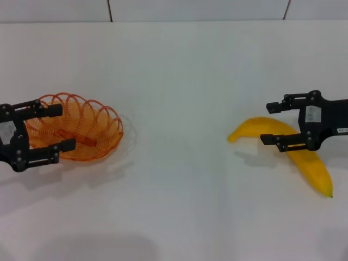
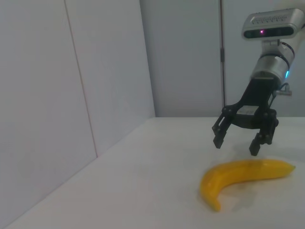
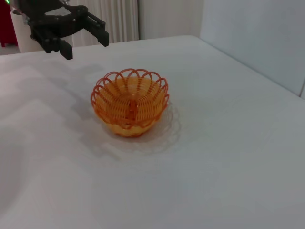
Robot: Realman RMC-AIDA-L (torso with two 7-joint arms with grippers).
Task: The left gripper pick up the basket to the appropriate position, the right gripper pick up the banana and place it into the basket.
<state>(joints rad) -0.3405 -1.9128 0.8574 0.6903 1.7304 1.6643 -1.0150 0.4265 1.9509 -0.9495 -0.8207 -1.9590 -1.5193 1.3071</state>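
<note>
The orange wire basket (image 1: 81, 130) stands on the white table at the left; it also shows in the right wrist view (image 3: 129, 102). My left gripper (image 1: 66, 127) is open, hovering over the basket's left rim without touching it; in the right wrist view this gripper (image 3: 86, 46) sits above and beyond the basket. The yellow banana (image 1: 312, 166) lies on the table at the right, and also shows in the left wrist view (image 2: 243, 174). My right gripper (image 1: 265, 123) is open and empty, just above the banana's middle; the left wrist view shows this gripper (image 2: 235, 147) clear of the banana.
The white table (image 1: 179, 81) runs wide between basket and banana. A pale panelled wall (image 1: 196, 10) stands behind its far edge. A faint shadow lies near the table's front edge.
</note>
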